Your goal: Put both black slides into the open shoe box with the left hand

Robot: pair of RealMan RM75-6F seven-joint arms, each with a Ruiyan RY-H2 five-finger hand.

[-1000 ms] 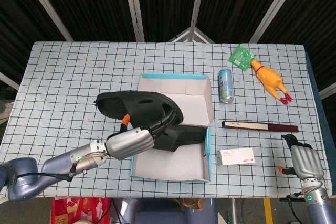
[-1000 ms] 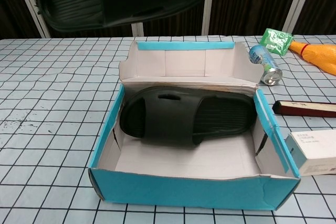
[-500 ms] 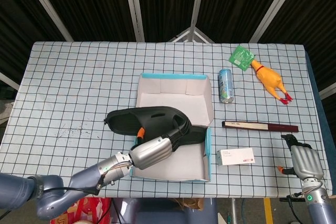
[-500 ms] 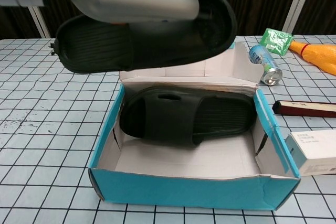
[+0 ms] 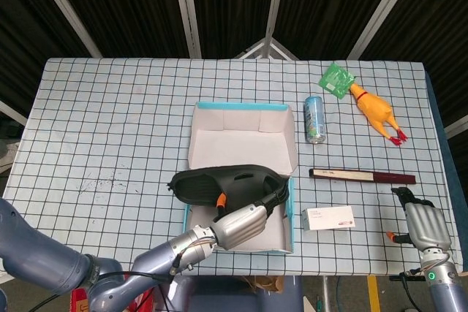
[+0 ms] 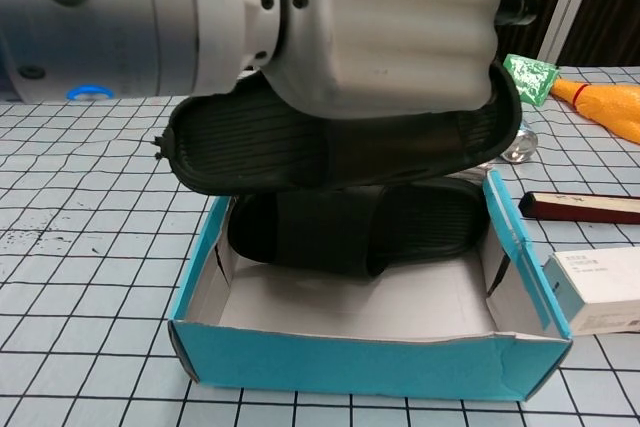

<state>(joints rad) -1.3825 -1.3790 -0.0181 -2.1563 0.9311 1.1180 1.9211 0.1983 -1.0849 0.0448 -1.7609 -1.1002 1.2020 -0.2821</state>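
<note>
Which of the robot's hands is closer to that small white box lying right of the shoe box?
Probably the left hand, holding a slide just left of the white box. The right hand sits farther right, at the table edge.

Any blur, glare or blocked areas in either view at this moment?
Head view: sharp, evenly lit, no glare. Chest view: the left hand looms large and soft-focused, hiding the shoe box back wall; the held slide stays readable.
</note>
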